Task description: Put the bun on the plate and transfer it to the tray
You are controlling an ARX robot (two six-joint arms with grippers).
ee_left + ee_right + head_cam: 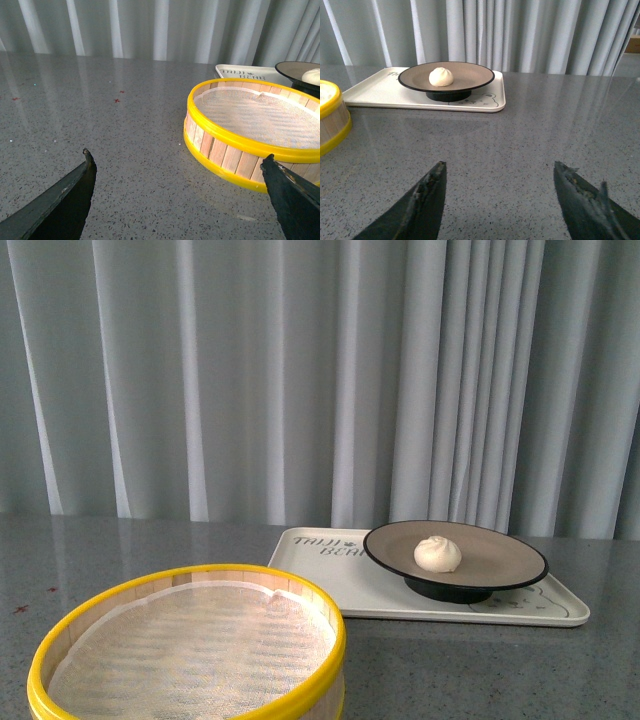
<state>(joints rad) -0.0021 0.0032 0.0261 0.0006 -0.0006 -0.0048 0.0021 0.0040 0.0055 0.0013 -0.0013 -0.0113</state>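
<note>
Two pincers are seen spread wide, and nothing is held by either. The left gripper [177, 195] is shown in its wrist view with both dark fingers splayed far apart above the speckled grey table [100, 125]; only bare tabletop is framed between the tips, and no contact with anything can be made out. One fingertip is seen just in front of the steamer basket [235, 150], though whether it is touched cannot be told. The right gripper [500, 172] is likewise released, its fingers well apart over grey surface, with nothing between them.

Now to the front view: neither arm is shown there. The bun [438, 554] is found resting on the plate [500, 565], a little toward nine o'clock of the plate's centre, pleats up. The plate, beige inside and black at the rim and foot, is set on the tray [310, 570], toward the tray's three o'clock half, so that part of the printed lettering at the nine o'clock end is left uncovered. A little bear drawing is partly hidden near the plate's foot.

At seven o'clock of the tray, close to the camera, the yellow-rimmed wooden steamer basket is placed, lined with white mesh cloth and holding nothing else. Basket and tray are seen near each other but apart. Pale grey curtains [300, 370] are hung across the whole background.
</note>
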